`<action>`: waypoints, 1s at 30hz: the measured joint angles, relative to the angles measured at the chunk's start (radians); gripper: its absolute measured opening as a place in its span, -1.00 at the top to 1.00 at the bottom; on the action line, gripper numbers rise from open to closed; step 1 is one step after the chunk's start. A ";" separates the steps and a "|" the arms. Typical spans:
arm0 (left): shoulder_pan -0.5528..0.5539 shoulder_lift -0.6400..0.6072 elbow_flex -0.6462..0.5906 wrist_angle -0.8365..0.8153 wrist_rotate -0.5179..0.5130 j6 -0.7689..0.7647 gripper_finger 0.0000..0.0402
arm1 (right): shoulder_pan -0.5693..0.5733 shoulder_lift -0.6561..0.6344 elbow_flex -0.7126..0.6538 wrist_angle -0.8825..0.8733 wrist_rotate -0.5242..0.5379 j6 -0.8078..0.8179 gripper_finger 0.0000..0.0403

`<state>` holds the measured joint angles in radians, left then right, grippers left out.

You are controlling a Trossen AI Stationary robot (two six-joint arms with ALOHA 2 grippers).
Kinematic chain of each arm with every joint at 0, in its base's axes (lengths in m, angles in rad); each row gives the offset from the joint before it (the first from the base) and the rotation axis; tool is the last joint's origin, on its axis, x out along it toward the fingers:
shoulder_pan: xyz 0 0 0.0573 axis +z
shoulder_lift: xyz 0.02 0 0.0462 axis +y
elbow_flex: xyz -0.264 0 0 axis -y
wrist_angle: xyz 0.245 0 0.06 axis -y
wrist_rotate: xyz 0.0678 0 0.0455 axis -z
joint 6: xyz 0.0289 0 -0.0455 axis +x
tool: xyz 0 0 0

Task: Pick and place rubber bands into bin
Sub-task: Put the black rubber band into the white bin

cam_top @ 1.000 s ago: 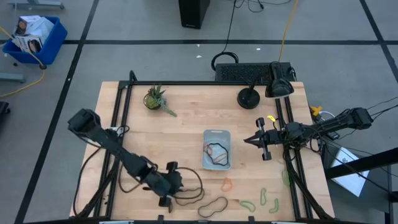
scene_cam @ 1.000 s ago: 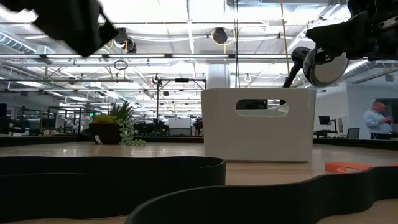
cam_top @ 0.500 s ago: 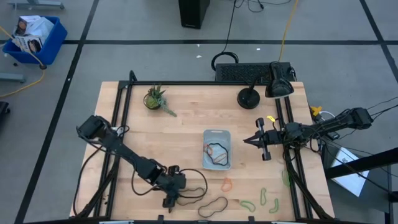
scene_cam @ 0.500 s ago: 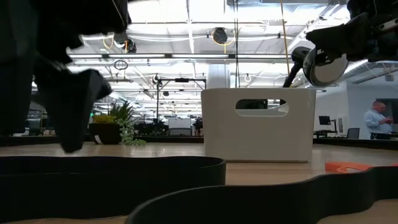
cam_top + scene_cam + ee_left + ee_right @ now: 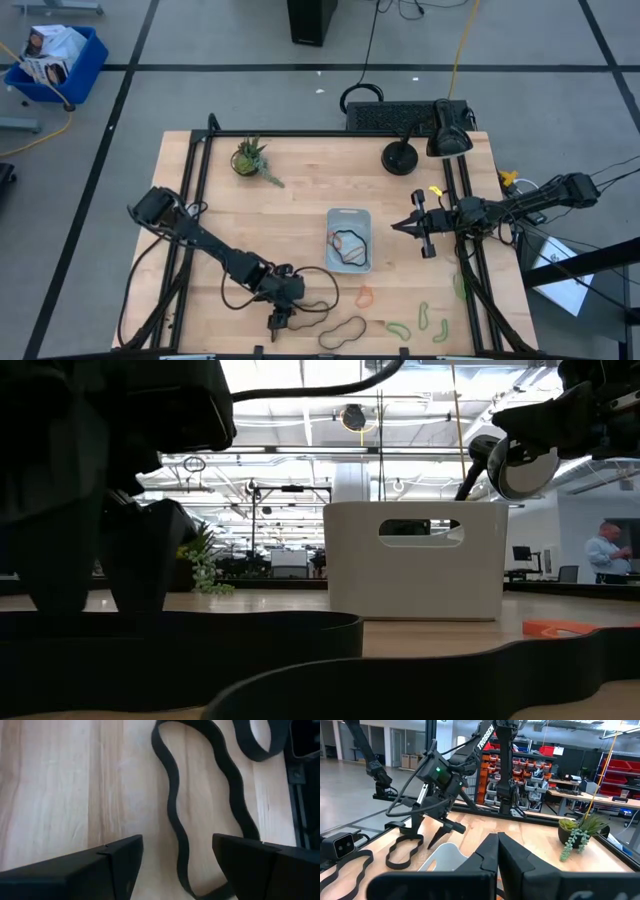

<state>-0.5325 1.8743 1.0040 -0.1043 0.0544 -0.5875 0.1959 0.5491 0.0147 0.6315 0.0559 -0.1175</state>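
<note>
Left wrist view: I'm seeing my left claw (image 5: 172,865) gaping wide over a black band (image 5: 210,805) lying on the bench (image 5: 60,785), below-left of the bin (image 5: 348,240). My right claw (image 5: 397,226), fingers together, is hovering right of the bin.

Bin (image 5: 349,240) mid-table, bands (image 5: 349,243) in it; more bands (image 5: 342,331) along front edge; plant (image 5: 250,158) at rear left.

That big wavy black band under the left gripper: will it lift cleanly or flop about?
Probably floppy: the black band lies flat in loose curves on the table, so it should sag and dangle once lifted. It looks thin and light. The open left gripper straddles one strand, so a pinch may drag the rest.
</note>
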 joint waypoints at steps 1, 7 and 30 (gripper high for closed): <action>-0.003 0.007 0.001 0.006 -0.005 -0.011 -0.24 | 0.000 0.000 0.000 0.000 0.000 -0.004 1.00; -0.037 0.059 0.004 0.024 -0.099 -0.044 -0.24 | 0.000 0.000 0.000 0.004 0.000 -0.018 0.99; -0.068 0.064 -0.002 0.020 -0.195 0.118 0.96 | 0.000 0.000 -0.001 0.014 0.001 -0.027 1.00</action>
<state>-0.6005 1.9384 1.0024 -0.0845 -0.1407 -0.4696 0.1959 0.5488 0.0139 0.6455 0.0564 -0.1444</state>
